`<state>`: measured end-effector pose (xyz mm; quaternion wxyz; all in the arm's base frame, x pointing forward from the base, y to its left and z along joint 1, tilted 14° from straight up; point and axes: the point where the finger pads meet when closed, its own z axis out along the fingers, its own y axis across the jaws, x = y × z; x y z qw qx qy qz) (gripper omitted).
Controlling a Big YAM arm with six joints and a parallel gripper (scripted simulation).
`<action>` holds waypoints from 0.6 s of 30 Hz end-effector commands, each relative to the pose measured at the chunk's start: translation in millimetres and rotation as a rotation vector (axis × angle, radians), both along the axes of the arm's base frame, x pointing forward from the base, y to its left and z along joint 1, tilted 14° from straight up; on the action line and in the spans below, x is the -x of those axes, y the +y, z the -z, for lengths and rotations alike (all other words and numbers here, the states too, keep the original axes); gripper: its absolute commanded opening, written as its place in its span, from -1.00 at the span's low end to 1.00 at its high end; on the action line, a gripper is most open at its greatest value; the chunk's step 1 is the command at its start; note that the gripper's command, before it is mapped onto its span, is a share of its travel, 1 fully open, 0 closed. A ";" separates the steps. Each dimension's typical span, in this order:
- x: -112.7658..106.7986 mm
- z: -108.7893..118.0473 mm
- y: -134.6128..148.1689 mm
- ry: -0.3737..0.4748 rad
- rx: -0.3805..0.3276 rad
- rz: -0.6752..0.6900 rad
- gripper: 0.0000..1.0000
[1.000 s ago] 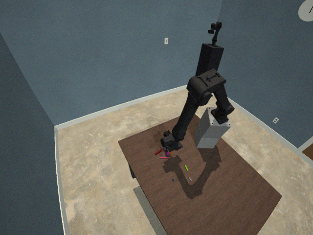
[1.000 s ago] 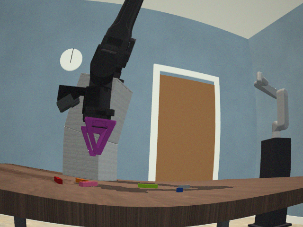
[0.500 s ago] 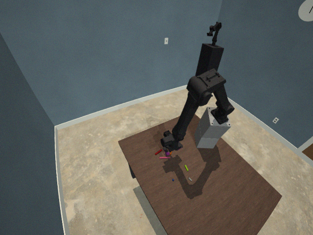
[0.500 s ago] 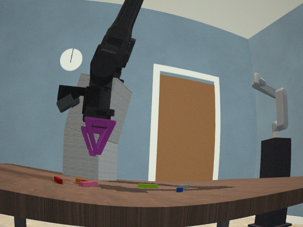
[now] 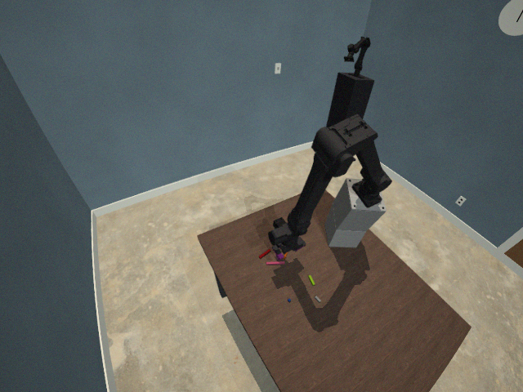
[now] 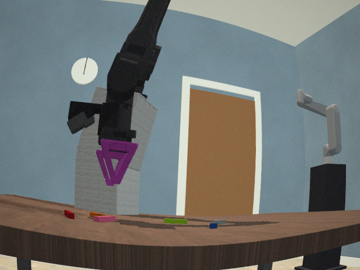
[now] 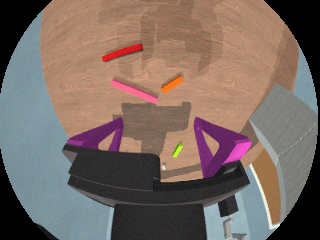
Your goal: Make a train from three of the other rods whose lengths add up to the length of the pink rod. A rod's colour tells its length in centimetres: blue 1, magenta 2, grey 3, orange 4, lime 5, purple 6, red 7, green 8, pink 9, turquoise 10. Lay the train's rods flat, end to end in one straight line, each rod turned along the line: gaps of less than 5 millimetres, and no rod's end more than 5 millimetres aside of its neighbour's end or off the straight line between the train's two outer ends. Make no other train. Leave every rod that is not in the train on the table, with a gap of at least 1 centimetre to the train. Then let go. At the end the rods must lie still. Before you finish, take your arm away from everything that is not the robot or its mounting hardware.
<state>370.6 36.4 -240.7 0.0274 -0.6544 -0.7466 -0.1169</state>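
Hung w/ pincer spread wide, gripping nothing, above counter. Sat just beside pink rod: orange rod (not part of the train), almost straight below, long axis slanted vs. pink's.

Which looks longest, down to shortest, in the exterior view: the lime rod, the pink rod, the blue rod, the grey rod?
1. Lime rod and pink rod: look about alike, and each lies at its own angle to the camera, so I will not rank them.
2. Grey rod.
3. Blue rod.
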 end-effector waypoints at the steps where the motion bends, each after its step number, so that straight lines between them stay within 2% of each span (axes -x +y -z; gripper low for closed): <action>1: 5.8 4.4 -2.1 0.026 -0.001 0.014 1.00; 6: 5.1 4.5 -4.5 0.024 -0.001 0.015 1.00; 13: -0.5 11.7 -42.9 0.016 -0.002 0.008 1.00; 18: 2.4 12.1 -32.9 0.021 -0.002 -0.019 1.00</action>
